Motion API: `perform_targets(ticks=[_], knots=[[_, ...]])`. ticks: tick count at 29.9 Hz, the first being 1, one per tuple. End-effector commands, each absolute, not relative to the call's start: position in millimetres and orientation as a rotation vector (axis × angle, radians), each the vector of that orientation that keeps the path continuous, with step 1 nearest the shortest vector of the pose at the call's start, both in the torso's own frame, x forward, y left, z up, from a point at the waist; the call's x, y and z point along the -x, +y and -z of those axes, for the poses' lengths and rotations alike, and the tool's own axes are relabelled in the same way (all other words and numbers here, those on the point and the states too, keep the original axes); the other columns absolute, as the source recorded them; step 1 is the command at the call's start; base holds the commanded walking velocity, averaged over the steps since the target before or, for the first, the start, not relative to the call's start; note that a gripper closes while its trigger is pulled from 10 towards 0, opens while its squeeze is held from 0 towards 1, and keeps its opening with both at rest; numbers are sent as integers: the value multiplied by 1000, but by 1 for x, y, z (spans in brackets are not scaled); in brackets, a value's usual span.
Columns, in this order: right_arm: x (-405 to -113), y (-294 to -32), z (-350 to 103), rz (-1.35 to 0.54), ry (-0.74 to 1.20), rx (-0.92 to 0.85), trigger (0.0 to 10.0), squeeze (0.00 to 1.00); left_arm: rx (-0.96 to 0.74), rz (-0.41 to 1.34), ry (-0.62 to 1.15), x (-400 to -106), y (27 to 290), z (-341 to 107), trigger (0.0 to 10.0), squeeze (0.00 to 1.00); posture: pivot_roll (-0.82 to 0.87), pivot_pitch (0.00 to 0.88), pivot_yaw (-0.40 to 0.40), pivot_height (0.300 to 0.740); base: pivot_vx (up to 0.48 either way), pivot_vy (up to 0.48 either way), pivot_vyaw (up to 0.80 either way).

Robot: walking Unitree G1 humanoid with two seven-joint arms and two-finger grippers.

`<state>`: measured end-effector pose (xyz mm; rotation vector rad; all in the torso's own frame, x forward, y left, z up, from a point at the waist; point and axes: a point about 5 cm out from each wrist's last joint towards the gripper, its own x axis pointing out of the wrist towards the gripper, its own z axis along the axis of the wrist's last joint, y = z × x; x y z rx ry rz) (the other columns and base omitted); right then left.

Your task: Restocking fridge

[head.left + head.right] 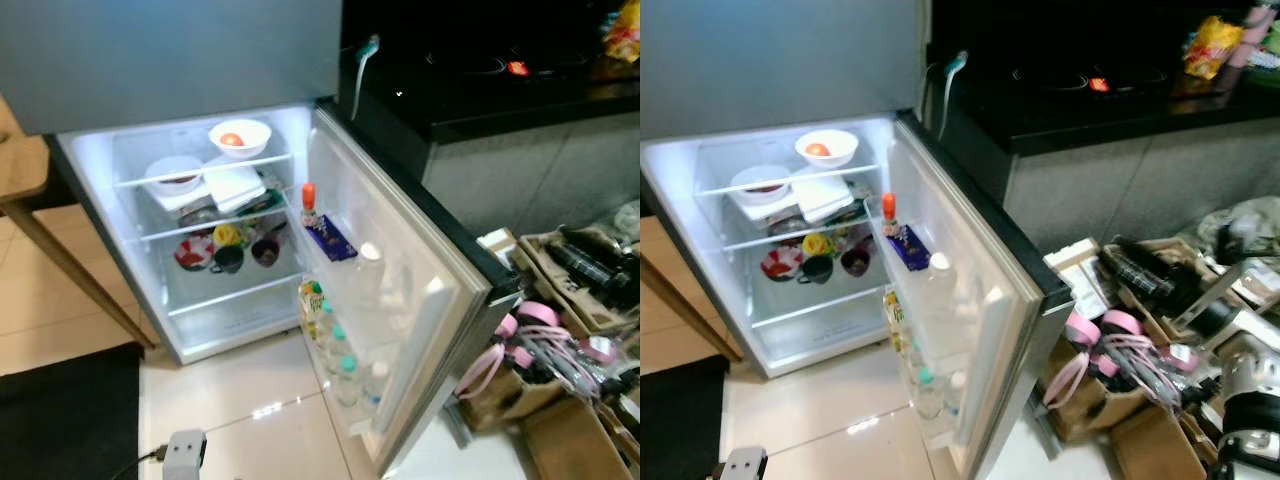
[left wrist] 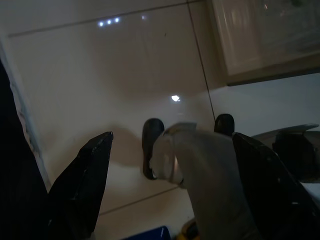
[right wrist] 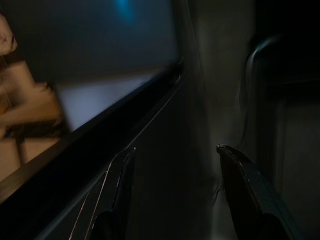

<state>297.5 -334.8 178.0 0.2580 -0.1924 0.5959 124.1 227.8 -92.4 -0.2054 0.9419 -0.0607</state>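
Note:
The fridge [image 1: 200, 340] stands open and lit, its door [image 1: 430, 300] swung out to the right. Two white bowls [image 1: 240, 137] and folded packs sit on the upper shelves, with several cups [image 1: 228, 258] below. The door racks hold an orange-capped bottle [image 1: 309, 203], a blue pack [image 1: 330, 239], a green carton [image 1: 312, 298] and several water bottles [image 1: 345, 365]. My left gripper [image 2: 171, 135] hangs open over the tiled floor with nothing between its fingers. My right gripper [image 3: 175, 148] is open too, in a dark, blurred view.
A black counter with a hob [image 1: 480, 80] runs behind the door. Cardboard boxes of cables and pink tape rolls [image 1: 560, 340] crowd the floor at the right. A wooden table leg [image 1: 60, 260] and a black mat [image 1: 70, 415] lie left of the fridge.

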Motion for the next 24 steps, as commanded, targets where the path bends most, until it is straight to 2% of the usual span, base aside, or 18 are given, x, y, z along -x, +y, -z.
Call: perform_targets(ticks=[1,5,7,8,9,11,15,16,17,18,21,23,24], knots=[[-297,-340,-172,-527,-193,-274,10000,0,218,77,961,-121,220,95,10000,0,19,0,-39,740,0,0,0],[-297,-341,-164,-484,-155,-267,10000,0,220,77,963,-120,219,96,10000,0,19,0,-39,740,0,0,0],[-297,-336,-137,-420,25,-191,10000,0,222,76,969,-118,219,97,10000,0,14,0,-43,740,0,0,0],[-295,-328,-116,-392,175,-116,10000,0,222,75,973,-117,218,97,10000,0,12,0,-43,740,0,0,0],[-295,-328,-116,-392,175,-116,10000,0,222,75,973,-117,218,97,10000,0,12,0,-43,740,0,0,0],[-290,-317,-91,-378,358,3,10000,0,221,74,979,-117,218,97,10000,0,8,0,-42,740,0,0,0],[-289,-308,-78,-357,405,41,10000,0,220,72,983,-117,219,98,10000,0,7,0,-41,740,0,0,0],[-292,-299,-76,-369,373,2,0,0,220,69,984,-117,219,98,10000,0,9,0,-41,740,0,0,0],[-295,-286,-75,-430,332,-44,0,0,219,67,985,-117,219,98,10000,0,7,0,-39,740,0,0,0],[-295,-286,-75,-430,332,-44,0,0,219,67,985,-117,219,98,10000,0,7,0,-39,740,0,0,0],[-297,-249,-68,-601,285,-116,0,0,217,61,996,-116,219,98,10000,0,1,0,-41,740,0,0,0],[-297,-242,-65,-624,289,-118,0,0,216,59,999,-116,219,98,10000,0,1,0,-41,740,0,0,0],[-296,-224,-54,-643,317,-123,0,0,217,54,1007,-114,219,99,10000,0,0,0,-44,740,0,0,0]])
